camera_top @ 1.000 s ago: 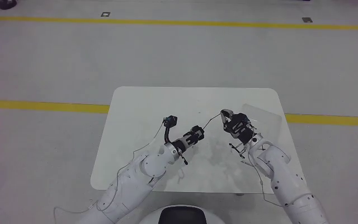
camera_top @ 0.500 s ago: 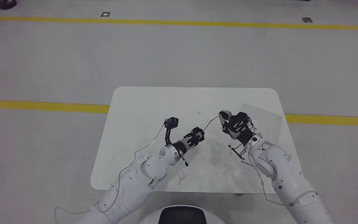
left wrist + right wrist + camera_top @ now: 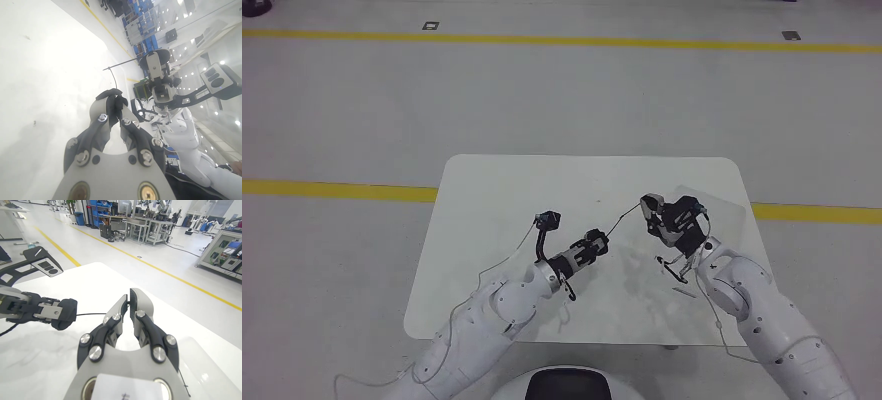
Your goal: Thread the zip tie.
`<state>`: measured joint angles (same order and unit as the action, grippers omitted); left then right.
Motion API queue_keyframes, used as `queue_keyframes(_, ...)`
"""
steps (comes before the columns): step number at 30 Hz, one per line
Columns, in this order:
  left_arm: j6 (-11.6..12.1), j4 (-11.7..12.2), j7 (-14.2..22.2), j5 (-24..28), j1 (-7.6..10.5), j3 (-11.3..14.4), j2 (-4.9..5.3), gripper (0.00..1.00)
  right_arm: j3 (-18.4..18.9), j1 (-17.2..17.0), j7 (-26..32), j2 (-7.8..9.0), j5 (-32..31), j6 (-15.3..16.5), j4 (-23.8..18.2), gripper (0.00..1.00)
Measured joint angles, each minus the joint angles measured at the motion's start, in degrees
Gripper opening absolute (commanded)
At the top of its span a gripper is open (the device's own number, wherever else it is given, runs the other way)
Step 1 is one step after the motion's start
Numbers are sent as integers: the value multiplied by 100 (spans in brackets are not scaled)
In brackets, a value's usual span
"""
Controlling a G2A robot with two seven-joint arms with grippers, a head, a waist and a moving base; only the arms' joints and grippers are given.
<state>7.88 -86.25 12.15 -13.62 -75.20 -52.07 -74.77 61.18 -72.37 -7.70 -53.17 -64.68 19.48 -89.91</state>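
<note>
My left jaws and right jaws are each clenched on the zip tie (image 3: 90,314), stretched between them. Threading looks underway; next I'd feed the tail through.

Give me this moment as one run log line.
left gripper: shut on zip tie | right gripper: shut on zip tie | zip tie: strung between both, over table

R gripper (image 3: 646,204) w/ zip tie (image 3: 622,215) end slightly rightward; L gripper (image 3: 599,238) marginally back vs. earlier.
</note>
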Motion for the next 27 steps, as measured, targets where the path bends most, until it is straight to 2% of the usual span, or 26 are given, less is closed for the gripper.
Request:
queue_keyframes(19,-266,-91,-200,-236,75,286,-54,0,-454,237,-265,475,260,0,68,0)
queue_keyframes(22,-227,-103,-197,-297,74,333,-57,0,-432,273,-307,542,261,0,128,0)
queue_keyframes(27,-143,-115,-199,-321,54,345,-52,0,-428,219,-380,561,205,0,80,0)
